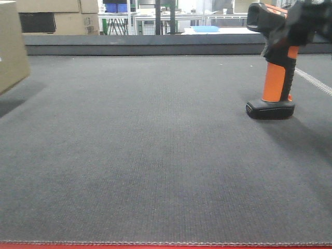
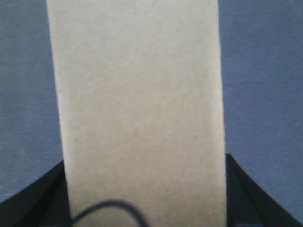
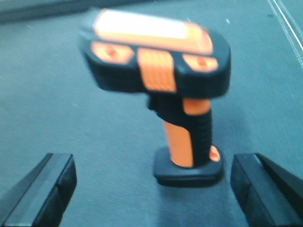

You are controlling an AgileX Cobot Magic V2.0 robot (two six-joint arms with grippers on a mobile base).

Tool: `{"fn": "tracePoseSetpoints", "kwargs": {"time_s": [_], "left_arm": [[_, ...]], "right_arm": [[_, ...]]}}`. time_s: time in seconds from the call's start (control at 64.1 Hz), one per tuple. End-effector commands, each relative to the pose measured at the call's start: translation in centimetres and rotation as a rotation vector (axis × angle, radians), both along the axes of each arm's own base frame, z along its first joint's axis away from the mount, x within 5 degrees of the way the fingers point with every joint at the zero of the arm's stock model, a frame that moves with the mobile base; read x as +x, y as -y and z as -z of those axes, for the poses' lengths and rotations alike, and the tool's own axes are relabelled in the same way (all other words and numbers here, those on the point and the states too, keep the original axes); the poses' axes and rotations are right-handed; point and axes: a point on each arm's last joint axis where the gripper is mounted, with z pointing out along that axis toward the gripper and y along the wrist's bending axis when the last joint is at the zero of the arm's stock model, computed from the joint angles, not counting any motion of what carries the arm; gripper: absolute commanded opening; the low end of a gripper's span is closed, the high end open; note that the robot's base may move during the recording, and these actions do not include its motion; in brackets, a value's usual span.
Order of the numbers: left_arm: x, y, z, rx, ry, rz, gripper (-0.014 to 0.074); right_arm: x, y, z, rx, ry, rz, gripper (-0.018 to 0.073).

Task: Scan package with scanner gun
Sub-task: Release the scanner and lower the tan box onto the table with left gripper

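Note:
The package (image 1: 10,46) is a plain tan box at the far left edge of the front view, tilted, with a shadow on the mat under it. In the left wrist view the package (image 2: 142,113) fills the space between the dark fingers (image 2: 42,198), and my left gripper (image 2: 144,189) is shut on it. The scanner gun (image 1: 275,83) stands upright on its flat black foot at the right. My right gripper (image 1: 306,21) is a dark blur by its head. Seen from the right wrist, the scanner gun (image 3: 175,94) stands just ahead of my right gripper (image 3: 151,175), nearer the right finger; the jaws are wide open and hold nothing.
Dark grey mat (image 1: 155,155) covers the table. A raised dark ledge (image 1: 145,45) runs along its back. Brown cartons with a black panel (image 1: 52,21) and a blue tray (image 1: 206,29) lie beyond. A white stripe (image 1: 314,80) crosses the right side.

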Motion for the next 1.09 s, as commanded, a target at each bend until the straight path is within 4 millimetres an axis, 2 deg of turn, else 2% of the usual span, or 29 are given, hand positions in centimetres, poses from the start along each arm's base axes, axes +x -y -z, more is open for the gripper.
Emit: {"fn": "tracePoseSetpoints", "kwargs": {"time_s": [0.0, 0.187, 0.281, 0.39, 0.437, 0.484, 0.577, 0.765, 0.874, 1.077], "left_arm": [[0.1, -0.5, -0.1, 0.002, 0.009, -0.022, -0.0111], [0.7, -1.8, 2.1, -0.005, -0.051, -0.053, -0.0111], [0.5, -2.1, 3.1, -0.009, -0.087, -0.059, -0.0111], [0.2, -2.1, 4.0, -0.016, -0.118, -0.061, -0.0094], [0.1, -2.1, 4.2, -0.017, -0.126, -0.061, -0.0055], [0.1, -2.1, 4.3, -0.022, -0.129, -0.061, 0.0011], [0.1, -2.1, 4.3, -0.022, -0.129, -0.061, 0.0201], [-0.4, -2.0, 3.2, -0.018, -0.100, -0.061, 0.0616], [-1.2, -1.8, 1.7, -0.013, -0.060, -0.061, 0.0598], [-3.6, -1.3, -2.3, -0.016, 0.052, -0.060, 0.0598]], "right_arm": [[-1.2, 0.5, -1.6, 0.018, 0.053, -0.008, 0.0571], [-3.1, 1.0, -3.8, 0.055, 0.126, -0.024, 0.0565], [-3.9, 1.2, -4.5, 0.067, 0.146, -0.034, 0.0488], [-4.4, 1.4, -4.8, 0.073, 0.156, -0.041, 0.0298], [-4.5, 1.4, -5.0, 0.063, 0.167, -0.044, 0.0160], [-4.6, 1.4, -5.0, 0.043, 0.168, -0.051, 0.0052], [-4.6, 1.3, -5.0, -0.001, 0.166, -0.070, -0.0169], [-4.4, 1.2, -6.3, -0.065, 0.196, -0.098, -0.0151], [-4.1, 1.9, -6.9, -0.077, 0.197, -0.060, -0.0151], [-3.4, 5.1, -7.4, -0.171, 0.123, 0.064, -0.0151]]}}
